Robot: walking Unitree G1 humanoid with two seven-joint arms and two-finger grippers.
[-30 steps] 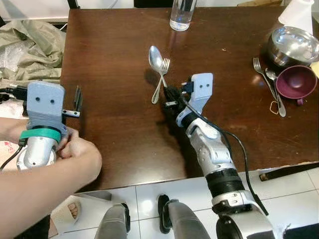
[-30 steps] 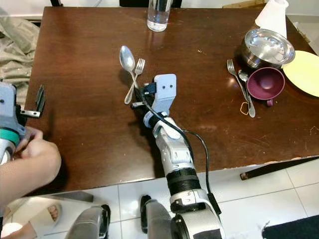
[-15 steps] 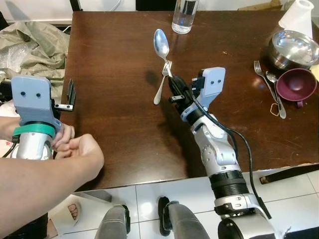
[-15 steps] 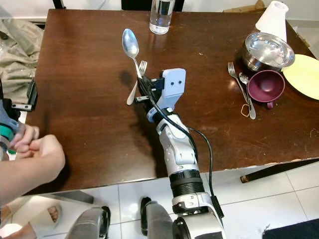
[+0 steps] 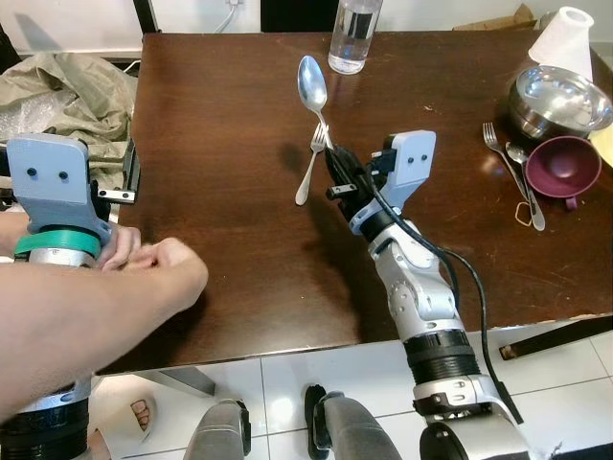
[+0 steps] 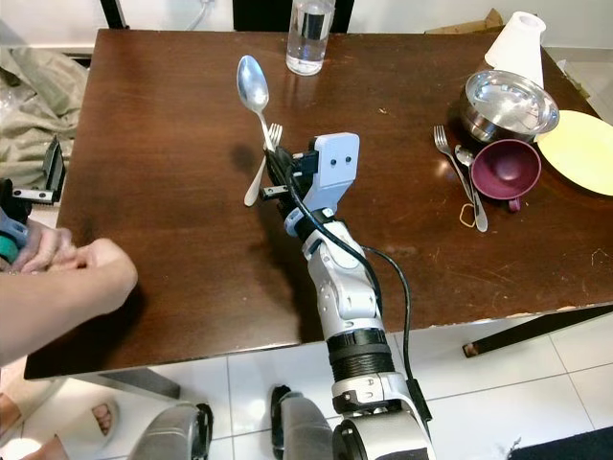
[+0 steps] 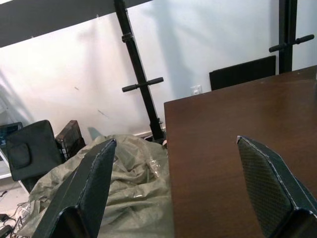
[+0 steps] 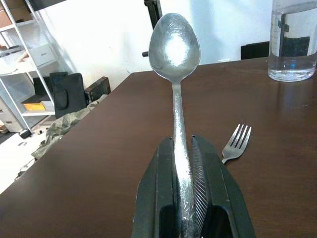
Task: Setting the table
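Note:
My right gripper [image 5: 334, 165] is shut on a silver spoon [image 5: 311, 86], held above the middle of the brown table [image 5: 220, 105] with its bowl up and away from me; the spoon [image 8: 175, 54] stands straight out from between the two black fingers [image 8: 210, 173]. A fork [image 5: 310, 165] lies on the table just below it. My left gripper [image 5: 127, 178] stands open at the table's left edge, nothing between its fingers [image 7: 270, 183]. A person's hand [image 5: 163, 273] grips my left wrist.
A clear water bottle [image 5: 353, 36] stands at the far edge. At the right sit a steel bowl [image 5: 560, 99], a purple cup [image 5: 563, 165], a second fork and spoon [image 5: 517, 172], a yellow plate [image 6: 579, 139] and a white cone [image 5: 570, 34]. Crumpled plastic sheeting [image 5: 67, 91] lies left of the table.
My right gripper lifted the spoon a little higher. The person's hand has shifted along my left wrist, and the left arm moved slightly.

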